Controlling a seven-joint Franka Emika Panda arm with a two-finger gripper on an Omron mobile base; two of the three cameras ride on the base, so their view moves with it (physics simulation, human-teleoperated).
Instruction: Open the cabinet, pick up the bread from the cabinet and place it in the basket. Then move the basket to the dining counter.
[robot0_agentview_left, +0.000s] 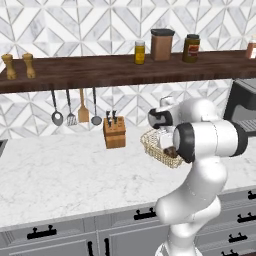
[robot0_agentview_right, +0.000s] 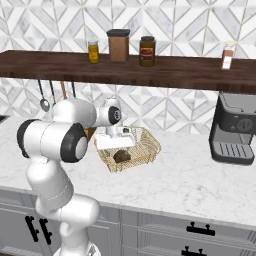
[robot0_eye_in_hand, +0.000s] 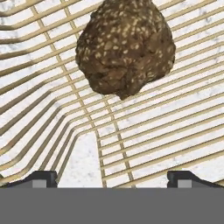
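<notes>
Pincer (robot0_eye_in_hand: 112, 179): spread wide, hovering empty over bread (robot0_eye_in_hand: 126, 46); bread lying in basket (robot0_agentview_right: 150, 145); basket looking light, stiff; rim probably offering the best hold.

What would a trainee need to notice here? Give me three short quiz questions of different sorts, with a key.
1. True or false: the bread lies inside the basket.
2. The hand is: A) open above the basket, B) shut on the bread, C) shut on the knife block.
3. Fill in: on the worktop, off to the basket's side in the right base view, stands a dark ____ machine.

Key: 1 true; 2 A; 3 coffee.
</notes>
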